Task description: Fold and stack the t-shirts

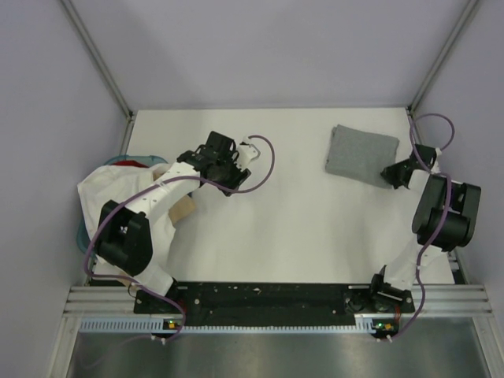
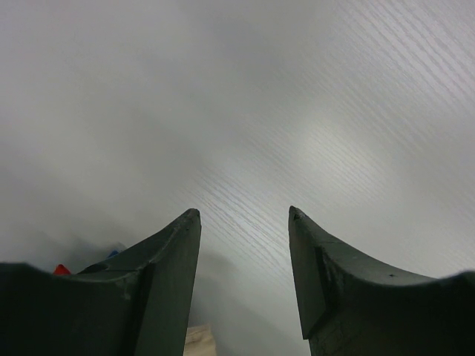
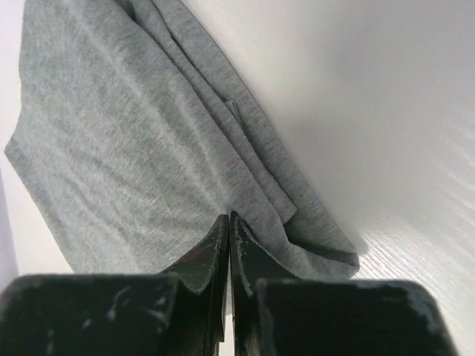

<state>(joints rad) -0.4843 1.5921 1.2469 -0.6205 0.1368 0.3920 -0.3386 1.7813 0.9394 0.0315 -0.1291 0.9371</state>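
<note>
1. The folded grey t-shirt [image 1: 361,153] lies at the table's [image 1: 299,236] 2 o'clock. The right gripper [image 3: 228,219] sits at its edge, jaws pressed together, seemingly empty.
2. The left gripper [image 2: 245,212] hangs spread over bare tabletop.
3. Next, probably take the white t-shirt [image 1: 110,193] at 9 o'clock, pinching one layer only.

The top camera hangs high above the near edge and looks straight down, far enough off to take in the whole tabletop [image 1: 276,228], the left arm [image 1: 169,193] and the right arm [image 1: 441,213]. The left wrist camera sits just behind the left fingers [image 2: 163,274], aimed past them, low and close over bare tabletop. The right wrist camera looks along the right fingers [image 3: 208,252], very near a grey shirt [image 3: 126,148]. That shirt also appears in the top view, far right.
</note>
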